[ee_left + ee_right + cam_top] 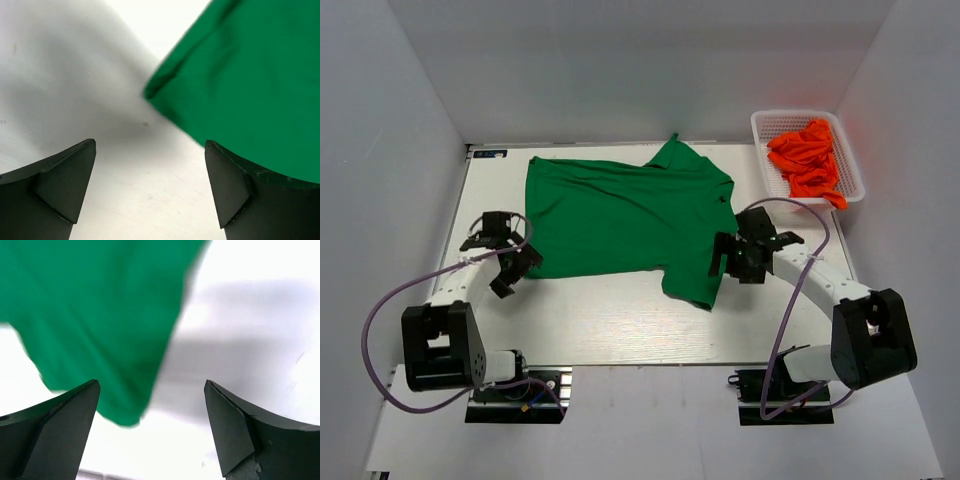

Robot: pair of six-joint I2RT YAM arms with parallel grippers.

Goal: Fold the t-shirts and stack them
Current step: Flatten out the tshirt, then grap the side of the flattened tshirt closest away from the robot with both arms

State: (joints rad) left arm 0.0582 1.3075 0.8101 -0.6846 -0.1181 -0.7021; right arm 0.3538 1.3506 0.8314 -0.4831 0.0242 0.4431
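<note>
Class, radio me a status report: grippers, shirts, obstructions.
Left gripper open, right gripper open, both empty. Green t-shirt spread on table, unfolded; orange t-shirts in basket. Nothing blocking.

The spread-out t-shirt [620, 215] is solid kelly green, unprinted. The bunched t-shirts [807, 158] are bright orange, apparently plain too. The mesh basket [761, 140] is white; the table [600, 320] is white.

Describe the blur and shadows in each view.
Top external: sharp, even light, the green t-shirt crisp. Left wrist: shirt corner soft-edged, a broad grey shadow over the table. Right wrist: shirt edge smeared, a shadow band across the table; the dark fingers look sharper.
</note>
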